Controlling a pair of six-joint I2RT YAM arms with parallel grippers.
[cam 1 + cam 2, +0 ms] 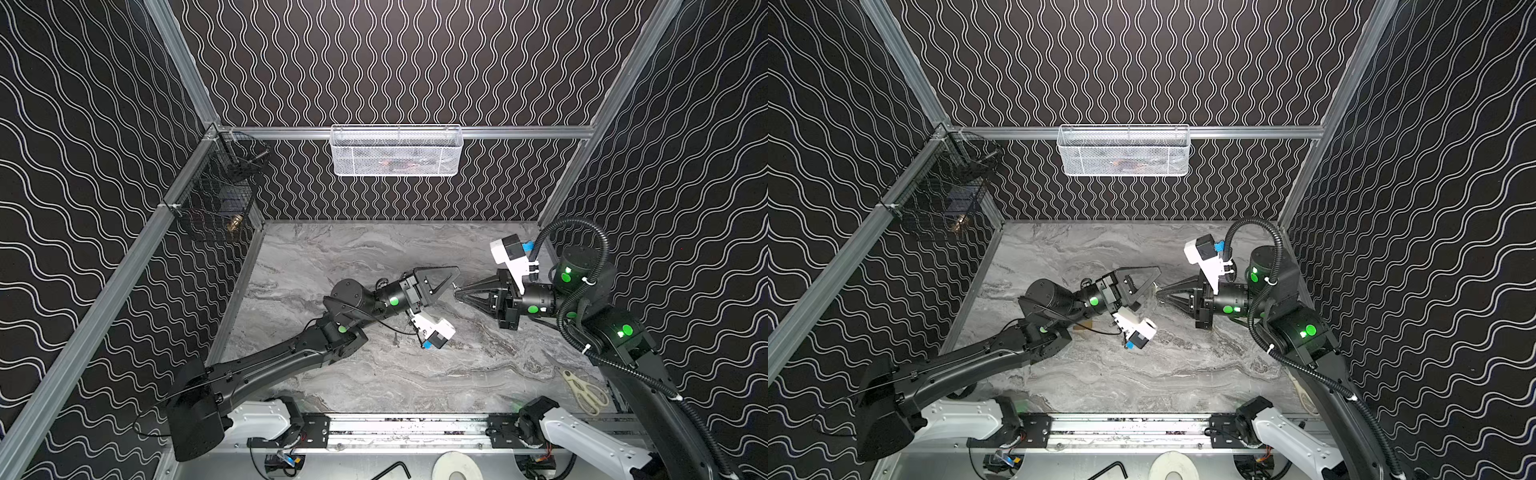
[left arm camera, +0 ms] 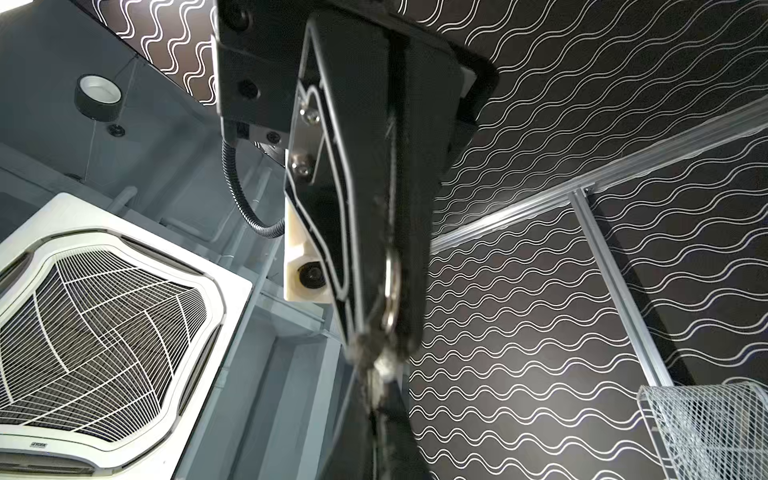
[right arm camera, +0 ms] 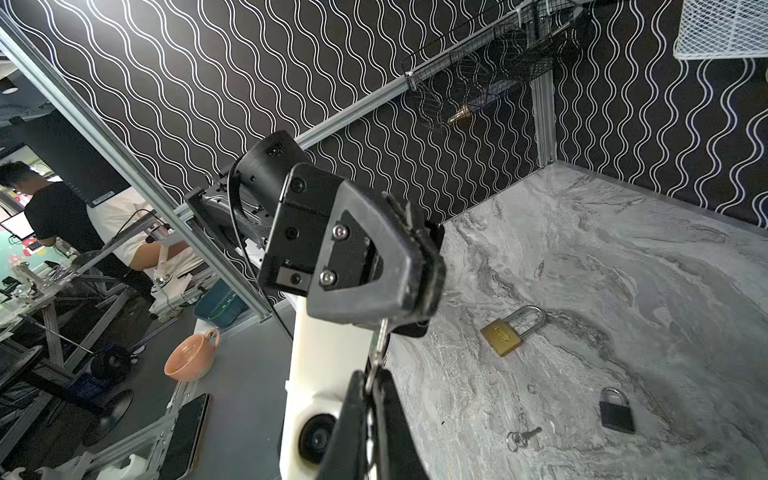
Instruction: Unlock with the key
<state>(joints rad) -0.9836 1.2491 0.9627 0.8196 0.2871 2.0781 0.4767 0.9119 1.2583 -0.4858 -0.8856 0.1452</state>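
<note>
Mid-frame in both top views, the left gripper (image 1: 452, 276) and right gripper (image 1: 459, 295) both clench one key (image 3: 379, 345) above the marble table (image 1: 374, 257). The brass padlock (image 3: 503, 336) lies below, untouched; a clean handover probably wants one hand firm before the other lets go.

Even overhead light washes the marble tabletop (image 1: 374, 374) (image 1: 1121, 374) in both top views, soft shadows pooling beneath the arms (image 1: 270, 357) — up close, the left gripper's fingertips (image 2: 361, 316) smear out of focus, while the rail (image 2: 623, 291) beyond them reads crisp, slightly bowed.
</note>
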